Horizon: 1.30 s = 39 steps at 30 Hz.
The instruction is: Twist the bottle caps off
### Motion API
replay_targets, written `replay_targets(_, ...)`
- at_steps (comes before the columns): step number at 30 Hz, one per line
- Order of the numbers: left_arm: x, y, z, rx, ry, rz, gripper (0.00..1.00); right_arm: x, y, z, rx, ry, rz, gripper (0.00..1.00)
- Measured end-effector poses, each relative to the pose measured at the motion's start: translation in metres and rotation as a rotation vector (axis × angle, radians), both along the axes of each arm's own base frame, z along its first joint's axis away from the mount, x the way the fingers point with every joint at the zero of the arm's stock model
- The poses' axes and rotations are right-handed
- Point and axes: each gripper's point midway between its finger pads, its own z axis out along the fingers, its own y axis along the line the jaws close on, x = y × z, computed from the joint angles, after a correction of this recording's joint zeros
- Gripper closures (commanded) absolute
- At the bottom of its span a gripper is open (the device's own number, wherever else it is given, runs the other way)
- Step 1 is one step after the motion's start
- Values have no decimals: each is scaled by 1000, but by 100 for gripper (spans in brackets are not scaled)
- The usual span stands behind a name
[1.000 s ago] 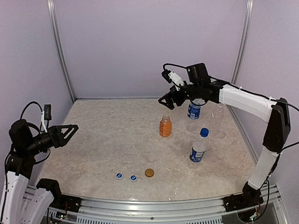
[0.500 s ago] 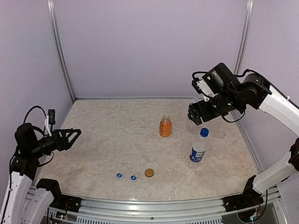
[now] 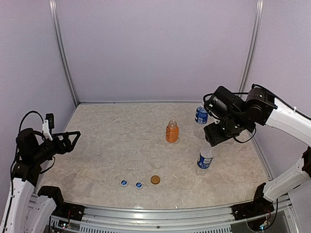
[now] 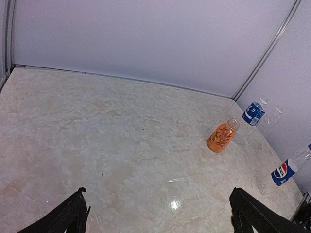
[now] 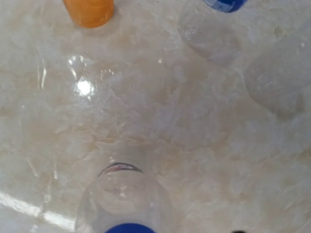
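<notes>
The bottle (image 3: 205, 159) stands straight up on the counter (image 3: 121, 141). Its blue cap (image 5: 129, 227) sits right under the right end effector (image 3: 213, 138). Whether that one's fingers are apart or pinched cannot be seen. The left end effector (image 3: 75, 140), fingers spread wide, is far away.

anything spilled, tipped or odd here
Nothing stands out. The orange bottle, far labelled bottle, near labelled bottle and clear bottle stand upright. The golden-brown cap and two blue caps lie flat near the front edge. No liquid shows on the tabletop.

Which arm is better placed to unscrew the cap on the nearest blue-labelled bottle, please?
Right. The right gripper hangs directly over that bottle, whose blue cap shows at the bottom edge of the right wrist view. The left gripper hovers open far off to the left.
</notes>
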Motion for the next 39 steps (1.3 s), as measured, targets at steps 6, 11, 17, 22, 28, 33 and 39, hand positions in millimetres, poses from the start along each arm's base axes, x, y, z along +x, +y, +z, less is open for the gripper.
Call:
replay_targets(6,-1,-1,0,-1,-1,-9,1,1,8,-8,19,6,22,63)
replay_targets(11,-2,-3,1,-5,-1,-22,1,4,15,-7,53,-4,24,90)
replay_targets(17,-3,-5,1,-6,-3,-31,1,3,19,-7,66,0,33,100)
replay_targets(22,-4,-7,3,-8,-11,-45,4,-4,29,-5,114,34,85,100)
replay_targets(28,-12,-16,15,40,-11,-103,4,-9,71,45,305,-3,237,100)
replay_targets(33,-38,-46,86,187,-139,-293,1,-12,125,114,536,-108,430,100)
replay_targets(39,-89,-89,137,362,-237,-648,1,2,211,152,711,-192,616,100)
